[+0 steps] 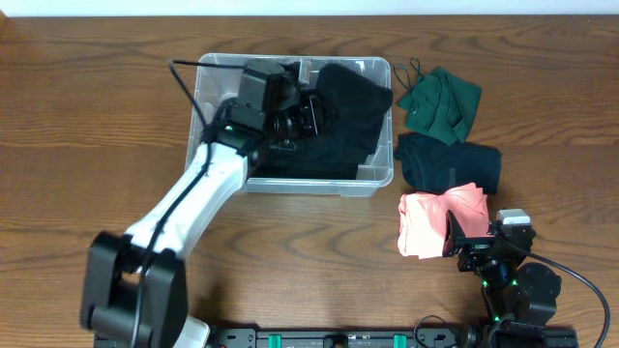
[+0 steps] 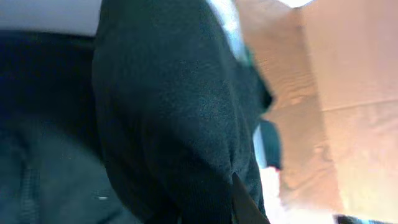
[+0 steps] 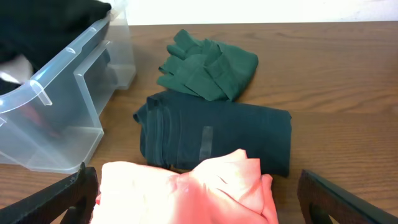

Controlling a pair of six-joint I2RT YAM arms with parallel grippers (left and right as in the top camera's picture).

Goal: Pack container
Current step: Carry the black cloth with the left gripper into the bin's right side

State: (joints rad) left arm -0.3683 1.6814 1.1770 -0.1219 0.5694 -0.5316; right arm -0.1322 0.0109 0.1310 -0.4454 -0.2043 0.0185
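While black clothing [image 1: 353, 101] lies inside the clear container [image 1: 377, 174] at mid-table, packing is only partly done.
Left gripper [image 1: 300, 116] sits buried there, gripping black clothing; right gripper [image 3: 198, 193] gapes by the pink garment [image 1: 435, 220]; green garment [image 1: 440, 101] and dark teal garment [image 1: 448, 162] wait outside too.

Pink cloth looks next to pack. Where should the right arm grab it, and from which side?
Probably the bunched ridge atop the pink cloth, from above: it lies loosely folded, flat on the table, and that raised fold gives the fingers something to pinch. The right gripper is open well above it.
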